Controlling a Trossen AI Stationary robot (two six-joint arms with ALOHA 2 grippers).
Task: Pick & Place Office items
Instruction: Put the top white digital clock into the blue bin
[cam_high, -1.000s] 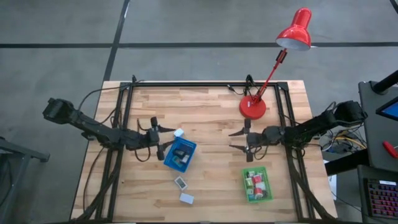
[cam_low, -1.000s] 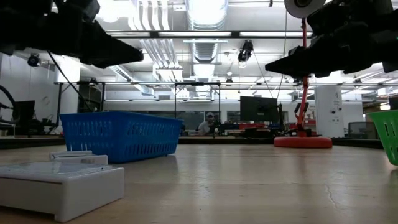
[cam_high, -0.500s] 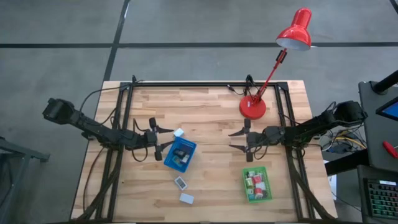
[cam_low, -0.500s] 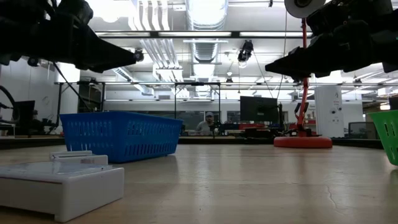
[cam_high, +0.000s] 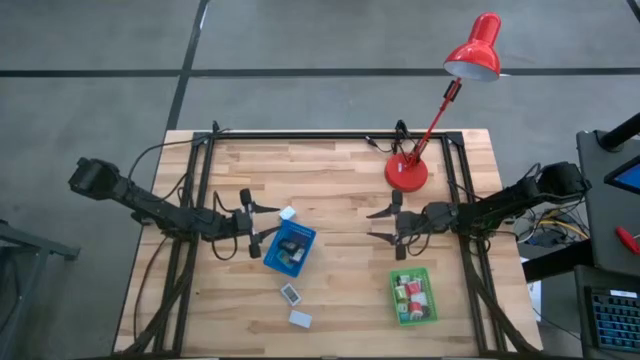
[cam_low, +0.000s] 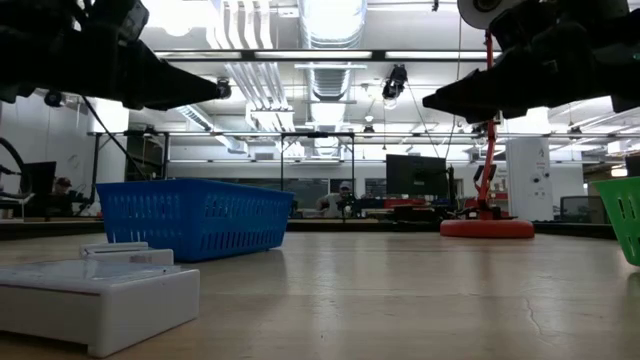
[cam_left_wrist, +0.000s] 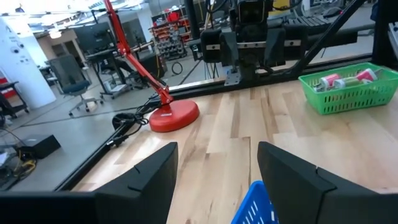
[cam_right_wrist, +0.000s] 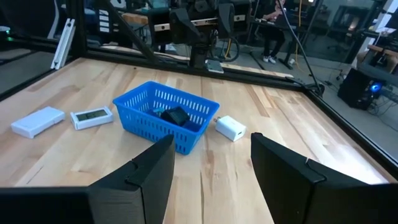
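You had the left gripper (cam_high: 268, 223) released and empty just left of the blue tray (cam_high: 306, 243), the right gripper (cam_high: 380, 225) likewise empty beyond the green tray (cam_high: 430, 299).

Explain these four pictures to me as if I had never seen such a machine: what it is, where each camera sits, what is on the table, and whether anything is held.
This is a robot with two dark arms at a wooden table. Each arm ends in a two-fingered tool.

One camera looks straight down: the left tool is beside the blue tray, and the right tool hangs above and beyond the green tray. One camera sits at table height. The other two ride on the wrists, looking out past each arm's own fingers.

On the table: a red desk lamp, the two trays with small items inside, a white block by the blue tray, and two more pale items, one with a small screen and a plain white box.

Both tools stand open and empty; nothing is held.
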